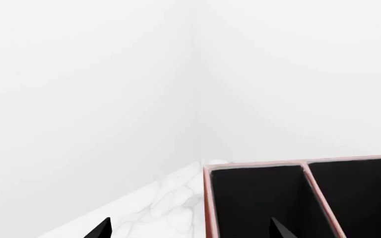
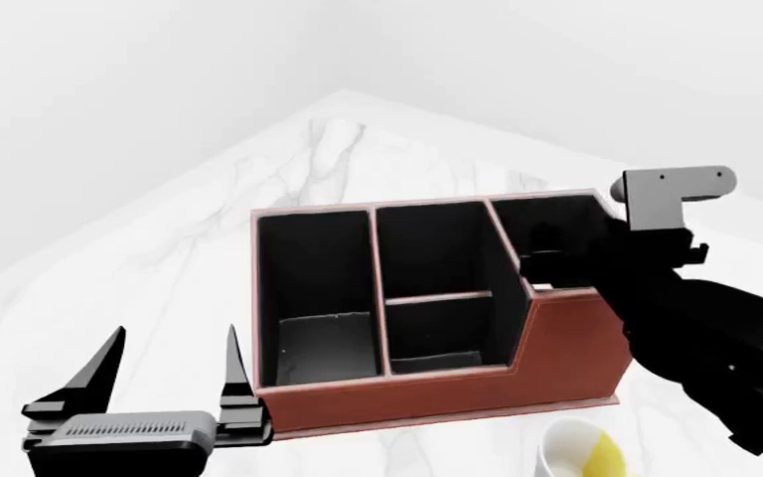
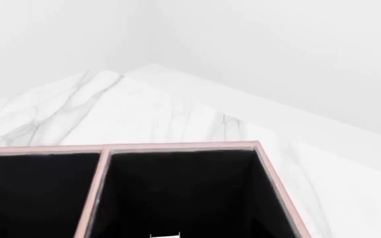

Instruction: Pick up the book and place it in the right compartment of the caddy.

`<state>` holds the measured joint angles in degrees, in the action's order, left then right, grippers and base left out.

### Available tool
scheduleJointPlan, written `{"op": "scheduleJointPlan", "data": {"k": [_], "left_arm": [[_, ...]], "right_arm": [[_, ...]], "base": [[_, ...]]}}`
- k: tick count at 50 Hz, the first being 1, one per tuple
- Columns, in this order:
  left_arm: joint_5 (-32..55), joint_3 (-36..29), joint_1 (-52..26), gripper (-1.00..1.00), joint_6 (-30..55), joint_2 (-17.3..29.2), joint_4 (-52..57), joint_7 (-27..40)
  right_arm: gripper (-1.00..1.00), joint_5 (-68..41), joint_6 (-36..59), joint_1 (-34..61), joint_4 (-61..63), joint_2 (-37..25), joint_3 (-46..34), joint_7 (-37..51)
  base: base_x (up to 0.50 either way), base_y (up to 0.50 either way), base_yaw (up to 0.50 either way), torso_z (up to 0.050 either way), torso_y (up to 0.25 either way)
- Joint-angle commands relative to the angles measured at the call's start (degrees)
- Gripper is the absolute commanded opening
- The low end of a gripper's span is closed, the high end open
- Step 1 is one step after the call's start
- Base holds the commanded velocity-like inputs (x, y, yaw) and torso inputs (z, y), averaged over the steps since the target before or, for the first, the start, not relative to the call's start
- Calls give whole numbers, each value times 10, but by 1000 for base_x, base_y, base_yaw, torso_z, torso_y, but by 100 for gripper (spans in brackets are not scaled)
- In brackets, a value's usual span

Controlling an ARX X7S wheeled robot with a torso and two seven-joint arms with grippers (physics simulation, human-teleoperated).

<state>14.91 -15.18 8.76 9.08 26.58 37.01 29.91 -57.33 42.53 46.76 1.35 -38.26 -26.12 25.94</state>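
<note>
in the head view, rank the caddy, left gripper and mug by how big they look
1. caddy, by far the largest.
2. left gripper; it looks enlarged by nearness to the camera.
3. mug, though cut off by the frame edge.

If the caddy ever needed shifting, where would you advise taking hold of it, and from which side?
I would probably pinch the caddy by its left end wall, coming straight down from above. That rim is thin, upright and unobstructed, and the narrow section behind it looks empty, so the jaws could straddle the wall. The open left gripper sits just beside that end.
</note>
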Motion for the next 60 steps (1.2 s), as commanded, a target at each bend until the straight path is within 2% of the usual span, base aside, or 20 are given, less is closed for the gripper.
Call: {"op": "scheduleJointPlan", "data": {"k": [1, 18, 29, 49, 60], "left_arm": [[2, 0, 0, 100, -1, 1, 0, 2], [1, -2, 1, 100, -1, 2, 0, 3], [1, -2, 0, 100, -3, 3, -1, 4], [7, 3, 3, 100, -14, 5, 2, 6], [4, 6, 6, 100, -29, 5, 4, 8]], "right_arm": [[100, 2, 0, 1, 5, 0, 1, -1], [100, 8, -15, -5, 11, -2, 5, -3], [100, 25, -128, -38, 89, -11, 66, 0], [100, 40, -195, -93, 221, -58, 132, 44], [100, 1, -266, -204, 345, -114, 256, 90]], "base": [[0, 0, 0, 0, 0], [0, 0, 0, 0, 0], [0, 0, 0, 0, 0], [0, 0, 0, 0, 0], [0, 0, 0, 0, 0]]}}
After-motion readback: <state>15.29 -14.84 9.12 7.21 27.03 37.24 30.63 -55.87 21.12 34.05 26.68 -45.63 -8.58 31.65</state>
